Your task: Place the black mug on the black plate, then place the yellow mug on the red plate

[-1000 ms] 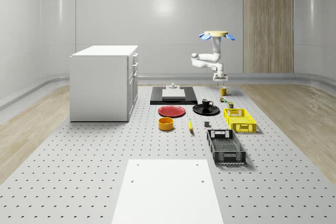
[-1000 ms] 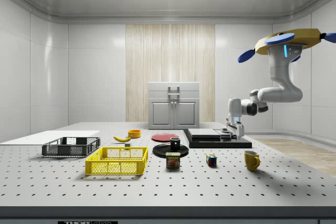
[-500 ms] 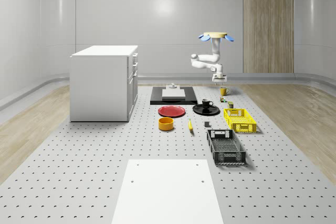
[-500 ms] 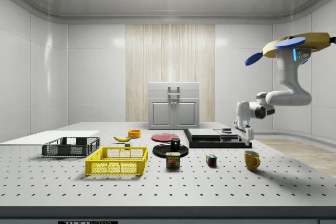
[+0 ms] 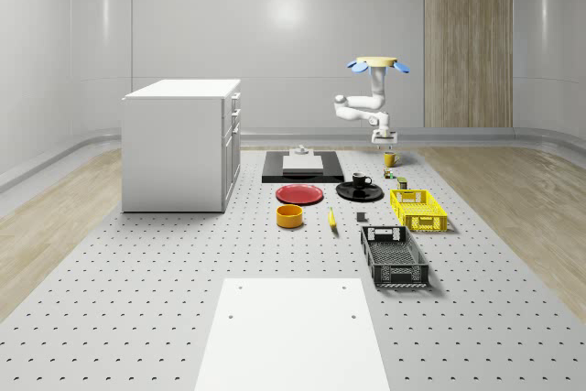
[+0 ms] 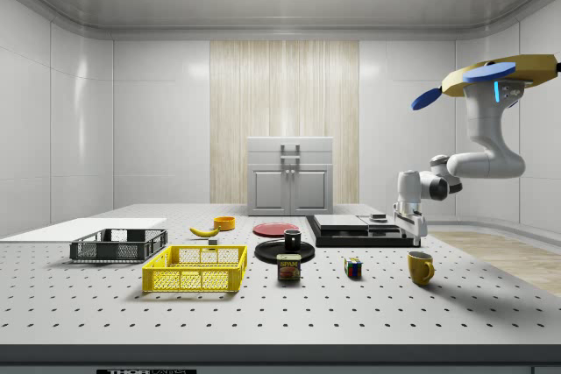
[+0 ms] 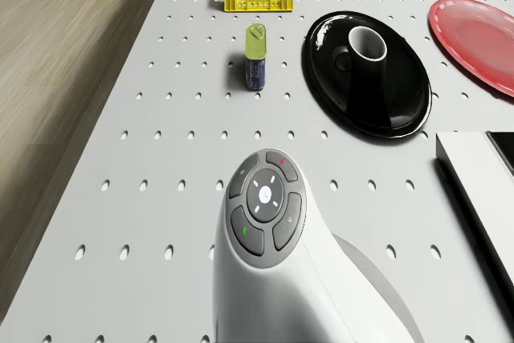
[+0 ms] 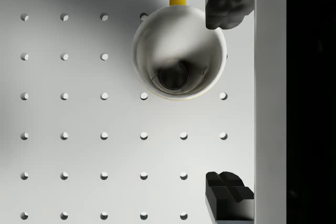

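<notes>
Yellow mug (image 8: 178, 53) is seen upright on the perforated table (image 8: 84, 145), below the gripper (image 8: 229, 98) and offset to one side of the open jaws, nearer one fingertip (image 8: 226, 6) than the other; its handle points away past that fingertip. Jaws are spread wide and hold nothing. Black mug (image 7: 360, 46) is already standing on the black plate (image 7: 401, 94); red plate (image 7: 478, 38) lies bare just beside it. Drone (image 6: 504, 72) is seen hovering above the table's far end, arm bent down over the yellow mug (image 6: 421, 267). Risk judged: a straight descent from this offset could land a fingertip on the rim and tip or shove the mug. Surface is a flat peg-hole board, likely slick. Also noted: a can (image 7: 255, 55), yellow basket (image 5: 417, 209), black basket (image 5: 394, 256), cabinet (image 5: 181, 142); pale walls, one wood panel (image 5: 467, 38).
</notes>
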